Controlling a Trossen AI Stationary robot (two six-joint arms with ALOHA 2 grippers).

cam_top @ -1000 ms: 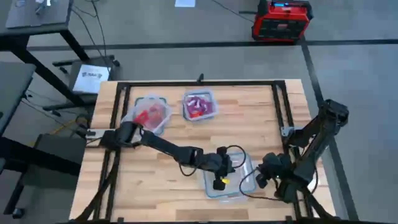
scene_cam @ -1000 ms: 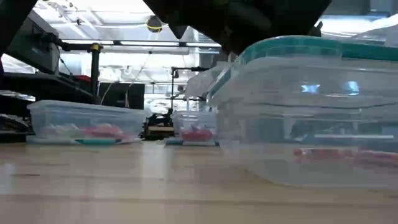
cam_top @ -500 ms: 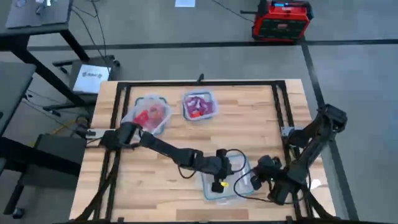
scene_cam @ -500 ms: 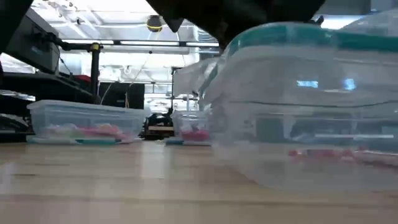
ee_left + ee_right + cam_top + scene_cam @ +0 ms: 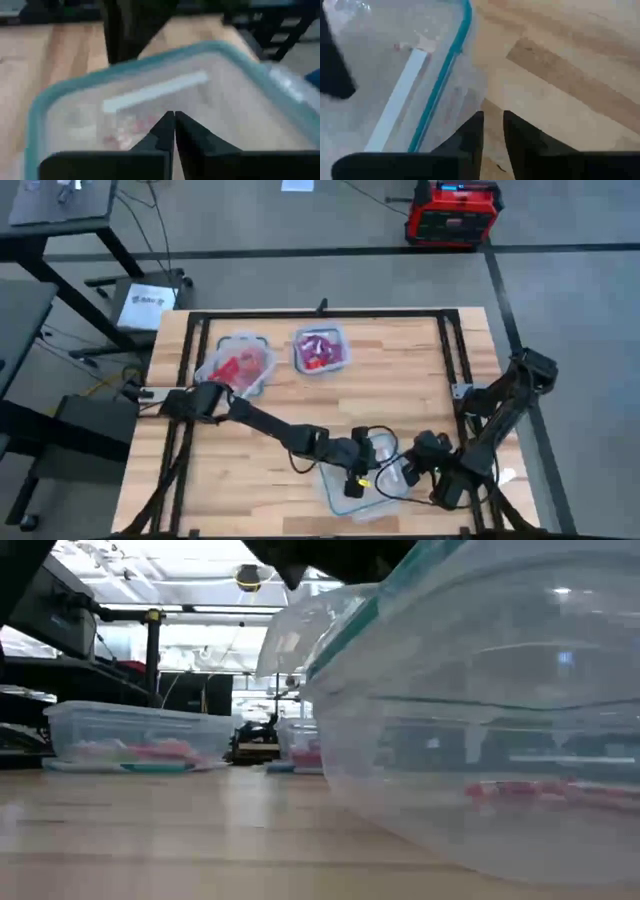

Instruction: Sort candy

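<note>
candy (image 5: 243, 365) lies in two clear tubs (image 5: 321, 349) near the table's (image 5: 400, 370) far edge; a few pieces sit in the near-edge tub (image 5: 352, 492). left gripper (image 5: 352, 476) pressed closed over it; right gripper (image 5: 412, 470) is part open beside its rim.

Shiny red candy (image 5: 240, 366) fills one clear teal-rimmed plastic tub (image 5: 215, 367). Magenta candy (image 5: 320, 350) fills its neighbour on the pale striped wooden table (image 5: 420, 370).
</note>
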